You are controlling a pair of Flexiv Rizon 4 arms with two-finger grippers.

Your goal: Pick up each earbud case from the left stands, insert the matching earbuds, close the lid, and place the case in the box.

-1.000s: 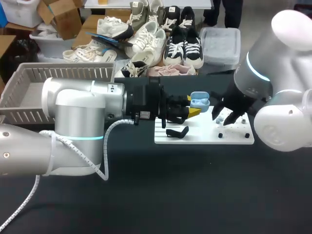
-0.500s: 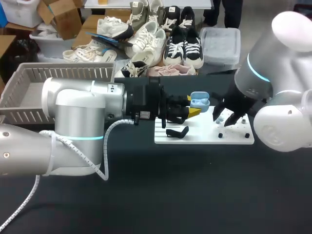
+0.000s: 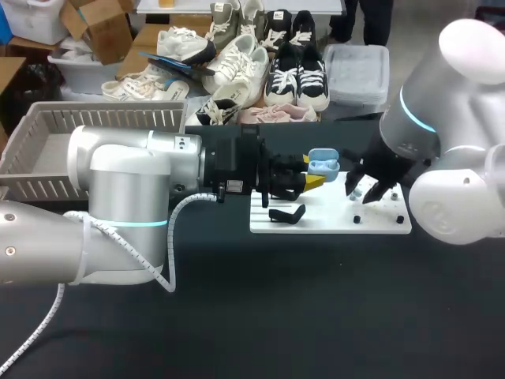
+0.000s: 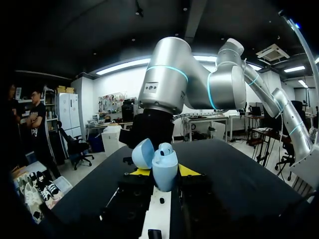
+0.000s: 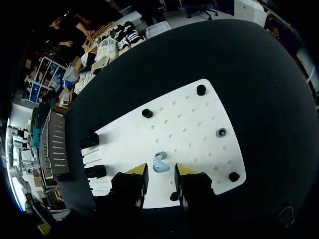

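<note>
Right gripper (image 5: 160,175), unclenched, hovers over pale-blue earbud (image 5: 159,163); left gripper (image 4: 164,173) clamps lid-open pale-blue case (image 4: 163,162). Earbud pickup step, apparently; next: descend, pinch.

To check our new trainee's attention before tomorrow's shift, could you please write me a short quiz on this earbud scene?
1. True or false: the lid of the earbud case held in the left end effector is closed.
2. Where is the loose blue earbud? A) inside the case. B) on the white board, just ahead of the right end effector. C) gripped by the left end effector.
3. Fill in: the right end effector's fingers are ____.
Key: 1 false; 2 B; 3 open.
</note>
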